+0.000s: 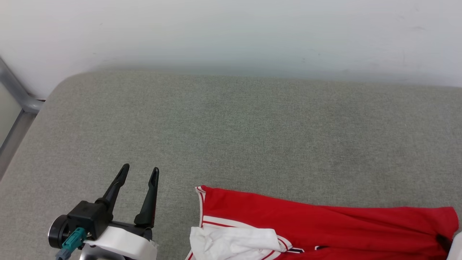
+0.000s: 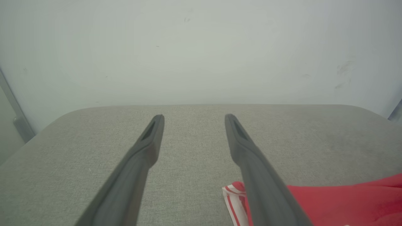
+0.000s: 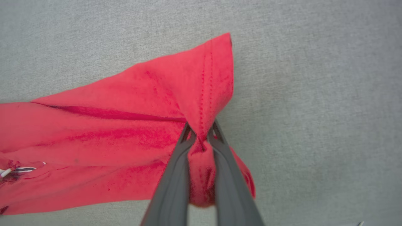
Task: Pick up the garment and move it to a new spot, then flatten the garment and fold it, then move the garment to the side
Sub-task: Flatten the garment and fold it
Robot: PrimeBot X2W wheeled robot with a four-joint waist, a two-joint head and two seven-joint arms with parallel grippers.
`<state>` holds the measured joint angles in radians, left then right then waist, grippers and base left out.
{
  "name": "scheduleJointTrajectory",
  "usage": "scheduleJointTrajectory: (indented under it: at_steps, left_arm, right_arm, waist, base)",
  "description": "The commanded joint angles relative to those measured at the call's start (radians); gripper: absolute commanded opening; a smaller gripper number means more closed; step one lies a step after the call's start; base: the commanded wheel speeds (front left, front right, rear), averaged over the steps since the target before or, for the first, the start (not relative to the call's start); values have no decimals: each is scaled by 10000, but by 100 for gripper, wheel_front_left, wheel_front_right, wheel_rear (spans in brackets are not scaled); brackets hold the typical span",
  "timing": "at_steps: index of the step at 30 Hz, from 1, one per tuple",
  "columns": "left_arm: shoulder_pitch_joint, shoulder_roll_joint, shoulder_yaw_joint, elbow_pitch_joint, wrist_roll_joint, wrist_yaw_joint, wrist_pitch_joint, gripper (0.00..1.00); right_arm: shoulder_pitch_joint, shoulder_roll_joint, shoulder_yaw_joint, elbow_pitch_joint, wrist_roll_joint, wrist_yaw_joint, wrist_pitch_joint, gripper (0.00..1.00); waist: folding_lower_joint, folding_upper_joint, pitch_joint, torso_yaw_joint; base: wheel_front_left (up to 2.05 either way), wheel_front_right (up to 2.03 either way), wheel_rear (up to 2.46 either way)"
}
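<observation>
Garment (image 3: 125, 125) hem corner is sitting clamped in the right pincer (image 3: 201, 133): both fingers are pressing together on a bunched fold of red cloth at the stitched hem, with cloth bulging out below the tips. From that clamp the red body is stretching off to the left of the right wrist view, lying slack and creased on the gray fabric surface (image 3: 314, 94).

In the head view the garment is lying along the near edge, long axis running left to right. The clamped hem end is sitting at the far right, with the white sleeve (image 1: 231, 243) and red-white striped trim (image 1: 201, 207) at the left end.

Left pincer (image 1: 140, 168) is hovering with fingers apart, gripping nothing, just beside the sleeve end. The garment is lying to this pincer's right, not touching it. So the right arm is holding the hem end and the left arm is the nearer one to the sleeve end. My read is that the folding is already under way, and the right arm is going to bring the hem end over to the left onto the body.

Beyond the garment the surface is running up to the pale wall (image 1: 231, 36).

Writing: slivers of black white-outlined lettering (image 1: 321, 248) are showing at the bottom edge, cut off and not readable. No brand or label is showing.
</observation>
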<state>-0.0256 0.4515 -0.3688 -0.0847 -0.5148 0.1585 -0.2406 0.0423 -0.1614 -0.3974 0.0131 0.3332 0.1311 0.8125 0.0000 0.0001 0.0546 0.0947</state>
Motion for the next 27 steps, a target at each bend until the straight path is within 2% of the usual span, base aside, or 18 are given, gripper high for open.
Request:
scheduleJointTrajectory:
  at_steps: [1, 3, 6, 8, 12, 15, 19, 22, 27]
  left_arm:
    - [97, 23, 13, -24, 1, 7, 0, 100]
    - [132, 25, 19, -29, -17, 51, 14, 100]
    - [152, -37, 19, -18, -71, 110, 9, 100]
    - [142, -72, -4, -4, -69, 101, 2, 100]
    - [91, -134, -72, 38, -119, 101, 19, 100]
    - [16, -146, -130, 77, -141, 53, 45, 100]
    - [-33, -171, -210, 92, -139, 9, 21, 100]
    - [-121, -218, -293, 136, -141, -46, 37, 100]
    - [-339, -330, -385, 225, -148, -161, 6, 100]
  right_arm:
    - [59, -28, -141, -43, -44, -8, 60, 0]
    - [61, 124, -501, -62, 46, -8, 228, 0]
    - [-235, 622, -785, -142, 951, -6, 724, 0]
    - [-452, 917, -865, -160, 2123, -6, 1371, 0]
    - [-625, 1118, -751, -41, 4588, -6, 2715, 0]
    - [-648, 1134, -87, 473, 6851, -6, 3124, 0]
    - [-624, 1116, 1343, 851, 8819, -6, 2951, 0]
    - [-690, 1119, 2435, 975, 9658, -6, 2538, 0]
    - [-1022, 1119, 3988, 1087, 10353, -6, 1704, 0]
  waist:
    - [0, -1, -33, -20]
    - [0, -1, -69, -49]
    - [0, -1, -103, -100]
    - [0, -1, -123, -120]
    - [0, -1, -159, -105]
    - [0, -1, -185, -58]
    - [0, -1, -166, 43]
    - [0, -1, -123, 261]
    - [0, -1, 82, 624]
  base:
    - [0, 0, 0]
    - [0, 0, 0]
    - [0, 0, 0]
    - [0, 0, 0]
    - [0, 0, 0]
    - [0, 0, 0]
    - [0, 0, 0]
    - [0, 0, 0]
    - [0, 0, 0]
